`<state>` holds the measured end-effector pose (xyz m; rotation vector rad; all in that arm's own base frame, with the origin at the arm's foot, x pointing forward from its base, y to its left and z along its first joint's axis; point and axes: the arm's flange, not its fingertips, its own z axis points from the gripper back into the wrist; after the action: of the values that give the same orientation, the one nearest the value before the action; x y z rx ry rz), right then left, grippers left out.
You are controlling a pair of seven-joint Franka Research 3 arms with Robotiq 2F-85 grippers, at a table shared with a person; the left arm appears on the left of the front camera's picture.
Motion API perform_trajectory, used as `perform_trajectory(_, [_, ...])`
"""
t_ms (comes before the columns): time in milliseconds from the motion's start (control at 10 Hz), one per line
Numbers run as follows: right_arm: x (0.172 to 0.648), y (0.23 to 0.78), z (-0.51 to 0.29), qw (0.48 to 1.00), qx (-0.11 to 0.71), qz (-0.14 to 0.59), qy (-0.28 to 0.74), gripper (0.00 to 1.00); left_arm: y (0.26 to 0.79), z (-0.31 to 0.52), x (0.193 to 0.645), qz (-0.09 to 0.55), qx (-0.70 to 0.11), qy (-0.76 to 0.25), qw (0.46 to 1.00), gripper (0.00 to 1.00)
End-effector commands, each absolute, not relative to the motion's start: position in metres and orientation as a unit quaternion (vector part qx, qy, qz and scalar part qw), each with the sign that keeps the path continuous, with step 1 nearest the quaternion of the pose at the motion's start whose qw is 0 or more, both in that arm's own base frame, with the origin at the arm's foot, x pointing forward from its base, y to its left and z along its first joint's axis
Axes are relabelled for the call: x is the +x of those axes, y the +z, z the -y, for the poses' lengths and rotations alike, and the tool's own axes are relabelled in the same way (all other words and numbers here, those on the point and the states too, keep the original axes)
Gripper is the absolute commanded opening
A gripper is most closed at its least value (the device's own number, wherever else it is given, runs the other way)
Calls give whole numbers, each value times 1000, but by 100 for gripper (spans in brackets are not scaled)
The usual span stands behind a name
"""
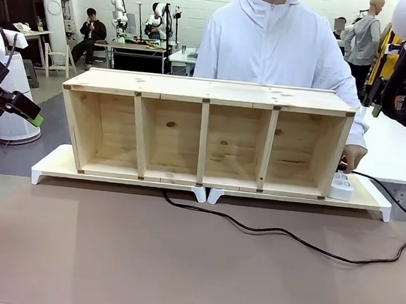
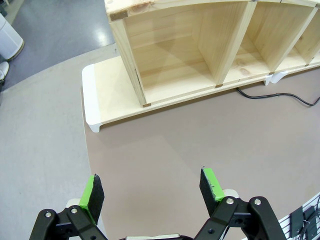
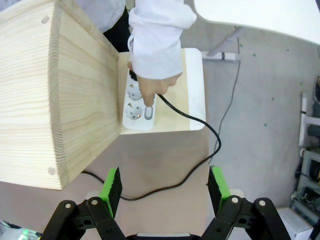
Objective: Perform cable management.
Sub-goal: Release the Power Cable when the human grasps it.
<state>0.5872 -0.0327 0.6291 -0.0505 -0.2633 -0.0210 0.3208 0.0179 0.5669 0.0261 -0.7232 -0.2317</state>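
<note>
Right now the cable [image 1: 281, 233] snakes left to right across the worktop [image 1: 179, 264], from under the wooden shelf [image 1: 205, 131] round to the power strip [image 3: 140, 107]. The right hand [image 3: 165, 192], open, hovers high up on the near side of it; the left hand [image 2: 152, 192], open too, sits far left.

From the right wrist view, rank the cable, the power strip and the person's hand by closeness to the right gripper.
Measured from the right gripper:
1. The cable, looping across the table just ahead of the fingertips.
2. The power strip, farther ahead, beside the wooden shelf's end.
3. The person's hand, above the strip, touching it; nearly level with it.
</note>
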Motion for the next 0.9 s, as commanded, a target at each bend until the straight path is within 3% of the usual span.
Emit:
perform_trajectory(0, [587, 628, 32, 991, -23, 129, -12, 89, 566, -18, 322, 356, 13, -113, 928, 100])
perform_trajectory(800, [587, 628, 32, 991, -23, 129, -12, 89, 566, -18, 322, 356, 13, -113, 928, 100])
